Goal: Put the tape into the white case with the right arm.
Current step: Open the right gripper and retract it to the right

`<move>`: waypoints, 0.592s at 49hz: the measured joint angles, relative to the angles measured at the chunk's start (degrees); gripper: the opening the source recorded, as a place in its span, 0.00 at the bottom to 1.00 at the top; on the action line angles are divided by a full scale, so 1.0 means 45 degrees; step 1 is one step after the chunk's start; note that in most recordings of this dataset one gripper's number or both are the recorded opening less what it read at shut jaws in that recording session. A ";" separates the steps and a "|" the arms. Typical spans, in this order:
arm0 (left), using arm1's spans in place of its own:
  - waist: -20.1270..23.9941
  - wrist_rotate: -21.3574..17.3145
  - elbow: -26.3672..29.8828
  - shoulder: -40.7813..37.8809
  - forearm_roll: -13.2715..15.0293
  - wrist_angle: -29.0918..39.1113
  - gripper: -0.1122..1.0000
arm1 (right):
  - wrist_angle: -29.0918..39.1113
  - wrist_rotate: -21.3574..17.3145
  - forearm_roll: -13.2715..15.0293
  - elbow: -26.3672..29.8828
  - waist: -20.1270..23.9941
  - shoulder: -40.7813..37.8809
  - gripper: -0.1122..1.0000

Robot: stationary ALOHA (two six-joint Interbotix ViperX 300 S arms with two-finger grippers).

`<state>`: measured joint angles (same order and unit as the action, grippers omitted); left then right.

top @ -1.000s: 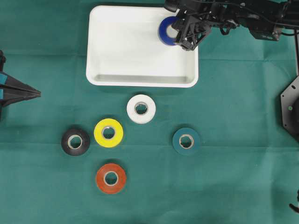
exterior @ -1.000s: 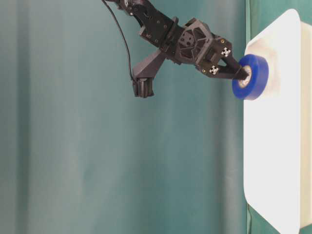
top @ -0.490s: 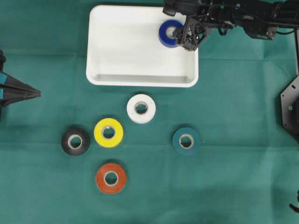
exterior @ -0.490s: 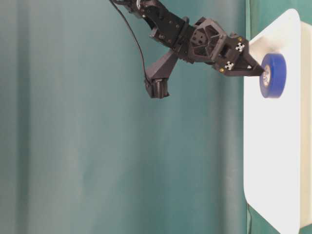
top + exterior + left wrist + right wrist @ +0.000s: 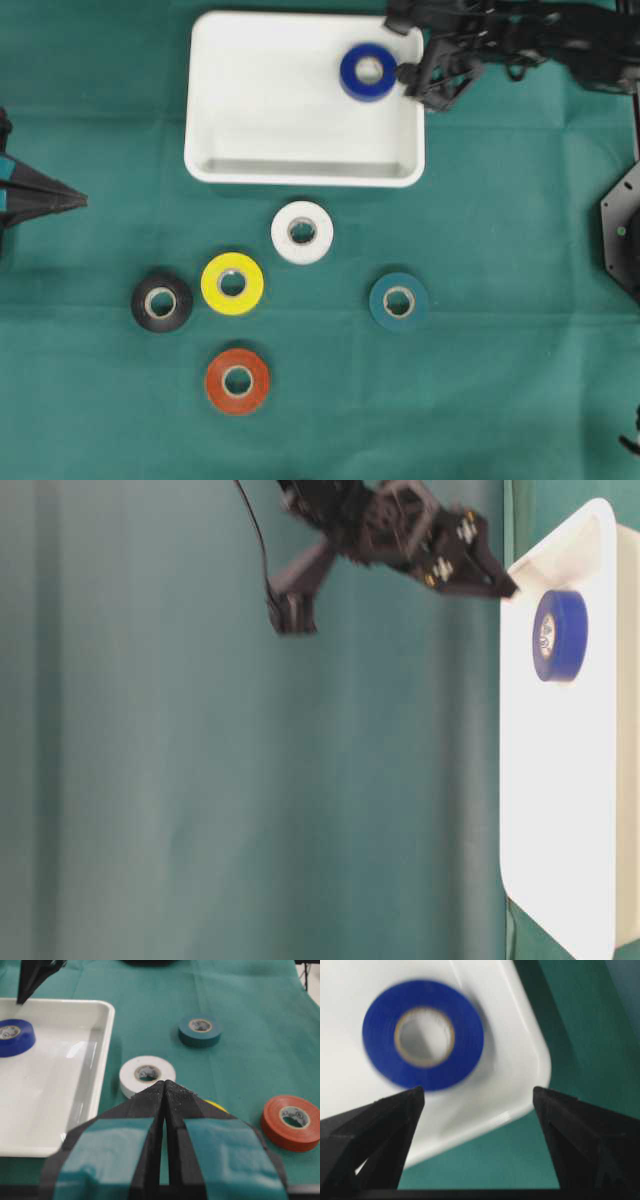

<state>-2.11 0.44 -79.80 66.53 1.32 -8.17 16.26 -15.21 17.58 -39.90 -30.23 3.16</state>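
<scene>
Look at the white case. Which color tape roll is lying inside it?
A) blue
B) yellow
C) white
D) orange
A, the blue tape roll lies flat inside the white case, while the yellow, orange and white rolls sit on the green cloth outside it.

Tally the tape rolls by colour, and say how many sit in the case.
Blue: 1, in the white case
White: 1
Yellow: 1
Black: 1
Teal: 1
Orange-red: 1
Total: 6 rolls, 1 in the case, 5 on the cloth.
</scene>
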 measured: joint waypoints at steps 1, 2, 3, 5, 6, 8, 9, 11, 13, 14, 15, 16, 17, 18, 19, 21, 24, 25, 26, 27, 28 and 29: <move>0.0000 -0.0020 0.0000 0.0020 0.0020 0.0000 0.11 | -0.0059 0.0020 0.0000 -0.0195 0.0000 0.0195 0.66; 0.0000 -0.0020 -0.0020 0.0059 0.0000 0.0000 0.11 | -0.0137 0.0000 0.0000 -0.0371 0.0000 0.0391 0.66; 0.0000 -0.0020 0.0000 0.0059 0.0020 0.0000 0.11 | -0.0254 0.0000 -0.0020 -0.0605 -0.0020 0.0645 0.66; 0.0000 -0.0020 0.0000 0.0117 0.0020 0.0000 0.11 | -0.0508 0.0000 0.0000 -0.1074 0.0000 0.1094 0.66; 0.0000 -0.0020 -0.0020 0.0137 0.0020 0.0000 0.11 | -0.0684 0.0000 -0.0020 -0.1309 -0.0020 0.1328 0.66; -0.0020 -0.0020 -0.0039 0.0176 0.0020 0.0000 0.11 | -0.1035 0.0000 0.0000 -0.1816 0.0000 0.1797 0.66; 0.0000 0.0000 -0.0059 0.0176 0.0020 0.0000 0.11 | -0.1270 0.0000 0.0000 -0.2090 0.0000 0.2051 0.66; -0.0020 0.0000 -0.0059 0.0215 0.0020 0.0000 0.11 | -0.1758 0.0000 0.0000 -0.2676 0.0000 0.2559 0.66; 0.0000 -0.0020 -0.0098 0.0273 0.0020 0.0020 0.11 | -0.2383 0.0020 0.0000 -0.3301 0.0000 0.3145 0.66; 0.0000 -0.0020 -0.0098 0.0293 0.0020 0.0039 0.11 | -0.2676 0.0020 0.0000 -0.3555 0.0000 0.3398 0.66; -0.0020 -0.0020 -0.0117 0.0293 0.0020 0.0059 0.11 | -0.3008 0.0020 -0.0020 -0.3828 -0.0020 0.3652 0.66; 0.0000 -0.0020 -0.0117 0.0312 0.0020 0.0078 0.11 | -0.3301 0.0020 -0.0020 -0.4082 -0.0020 0.3887 0.66; 0.0000 -0.0020 -0.0117 0.0332 0.0000 0.0137 0.11 | -0.3594 0.0039 0.0000 -0.4336 -0.0020 0.4121 0.66; 0.0000 -0.0020 -0.0117 0.0332 0.0020 0.0176 0.11 | -0.3867 0.0039 -0.0020 -0.4590 0.0000 0.4375 0.66; 0.0000 -0.0020 -0.0117 0.0352 0.0000 0.0215 0.11 | -0.4141 0.0039 0.0000 -0.4824 0.0000 0.4629 0.66; 0.0000 -0.0020 -0.0117 0.0371 0.0020 0.0273 0.11 | -0.4590 0.0059 -0.0020 -0.5313 0.0000 0.5117 0.66; -0.0020 -0.0020 -0.0117 0.0391 0.0020 0.0332 0.11 | -0.5020 0.0059 0.0000 -0.5918 0.0000 0.5820 0.66; 0.0000 -0.0020 -0.0117 0.0391 0.0000 0.0332 0.11 | -0.5059 0.0078 0.0000 -0.6074 0.0000 0.6016 0.66; 0.0000 -0.0020 -0.0117 0.0391 0.0020 0.0352 0.11 | -0.5078 0.0098 0.0000 -0.6230 -0.0020 0.6211 0.66; 0.0000 -0.0020 -0.0117 0.0391 0.0020 0.0352 0.11 | -0.5098 0.0098 0.0000 -0.6367 -0.0020 0.6406 0.66; -0.0020 -0.0020 -0.0117 0.0391 0.0020 0.0352 0.11 | -0.5117 0.0098 0.0000 -0.6484 -0.0020 0.6582 0.66; 0.0000 -0.0020 -0.0117 0.0391 0.0000 0.0352 0.11 | -0.5098 0.0098 0.0000 -0.6602 0.0000 0.6738 0.66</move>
<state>-2.11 0.35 -80.33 68.29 1.32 -6.59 -6.68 -14.77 17.58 -69.61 -30.23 33.49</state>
